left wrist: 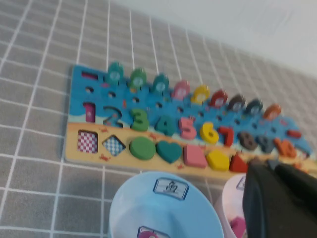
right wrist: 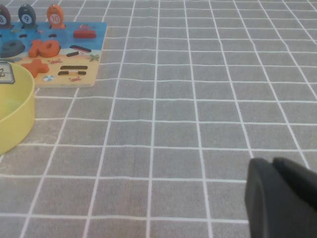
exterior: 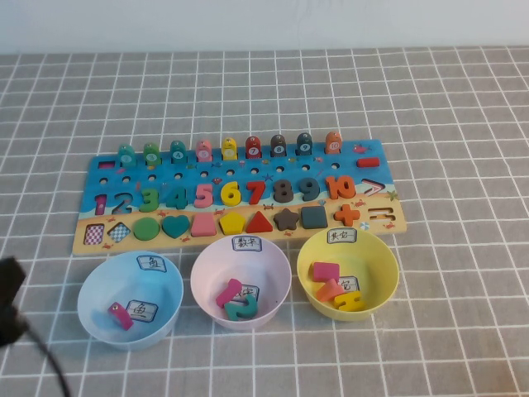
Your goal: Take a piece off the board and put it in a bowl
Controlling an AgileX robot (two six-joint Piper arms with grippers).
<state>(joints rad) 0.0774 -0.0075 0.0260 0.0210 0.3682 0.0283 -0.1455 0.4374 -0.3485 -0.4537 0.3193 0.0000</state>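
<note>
The grey gridded counter (exterior: 463,124) carries the board (exterior: 240,198), lying flat with the three bowls just in front of it; the light blue bowl (exterior: 130,299) is the leftmost and already holds a pink striped piece (exterior: 121,315). The piece (exterior: 126,155), a teal fish, stands upright at the left end of the back row on the board, beside a greener fish (exterior: 151,154). It looks like painted wood: light, stiff and a little slick, so I judge a pinch across its flat faces, from above, safest, with little room beside its neighbour. The left claw (left wrist: 277,198) hangs fairly high at the counter's near left, to the left of the blue bowl, its fingers pressed together and holding nothing. The right claw (right wrist: 280,198) hovers over bare counter well to the right of the yellow bowl (right wrist: 12,114); it is shut on nothing, though only a dark corner of it shows. The fish's number mark is too small to read, and its base is hidden.
</note>
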